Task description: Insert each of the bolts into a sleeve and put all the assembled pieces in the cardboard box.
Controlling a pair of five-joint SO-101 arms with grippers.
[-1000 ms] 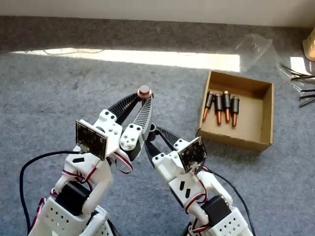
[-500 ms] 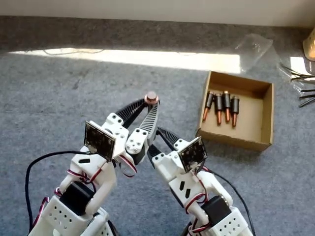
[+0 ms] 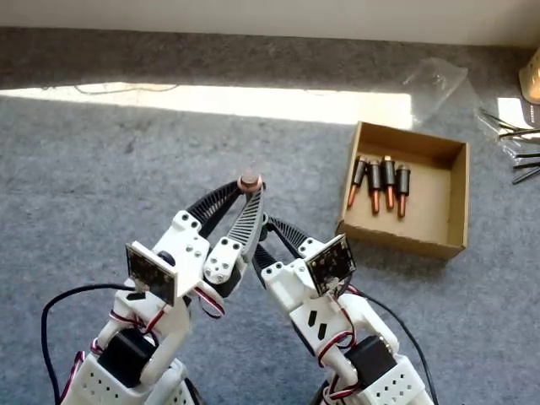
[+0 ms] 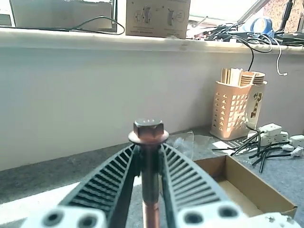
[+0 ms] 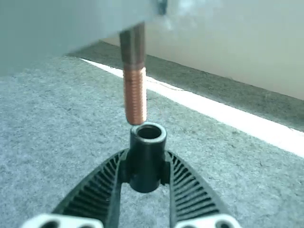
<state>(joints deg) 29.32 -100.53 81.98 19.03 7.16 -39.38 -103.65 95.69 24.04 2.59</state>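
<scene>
The bolt [image 4: 148, 133] stands upright in my left pincer [image 4: 148, 153], which is clamped narrowly on the shank just under the flanged hex head. It is copper-coloured, smooth higher up and threaded at the lower end. From my right wrist, the bolt's [image 5: 135, 95] threaded tip hangs right at the open mouth of the sleeve [image 5: 147, 154], not yet inside. I cannot tell whether it touches the rim. The sleeve is a short black tube, mouth up, gripped on both sides by my right pincer [image 5: 145, 167].

From above, the bolt's [image 3: 248, 180] head shows at the tip of my left pincer [image 3: 247, 191], with my right pincer [image 3: 266, 232] just below and beside it, both held over the grey carpeted bench [image 3: 101, 169].

To the right lies the cardboard box [image 3: 432, 215], open-topped and shallow. Four assembled pieces [image 3: 375, 187] lie side by side in its far left part, each with a black sleeve and a copper shank sticking out toward the near wall.

Beyond the box's far corner lies a clear plastic bag [image 3: 434, 78], and dark cables [image 3: 515, 126] run off the right edge.

From my left wrist, a card [image 4: 157, 12] with printed diagrams stands on the sill, its print too small to read. A cream perforated holder [image 4: 232, 111] of wooden sticks stands past the box [image 4: 247, 185], with white plugs [image 4: 280, 135] beside it.
</scene>
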